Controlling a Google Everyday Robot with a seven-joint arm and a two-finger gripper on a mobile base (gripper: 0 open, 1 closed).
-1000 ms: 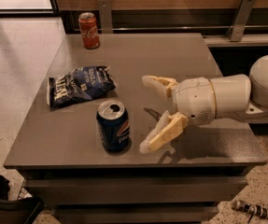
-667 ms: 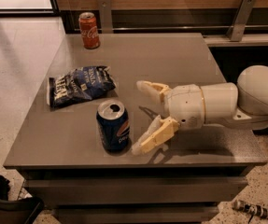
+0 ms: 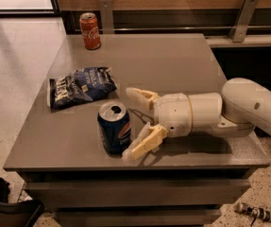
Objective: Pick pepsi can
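Grey table: pepsi can sits just ahead of the spread gripper; best centre it before squeezing.

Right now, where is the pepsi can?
The can stands at the front of the table, before the bag; the gripper, jaws open, flanks its picture-right side.

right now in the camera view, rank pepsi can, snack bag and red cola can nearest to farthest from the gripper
1. pepsi can: right at the open gripper, near the front edge of the table.
2. snack bag: lying flat behind the can, toward the picture's left.
3. red cola can: upright at the far back corner.
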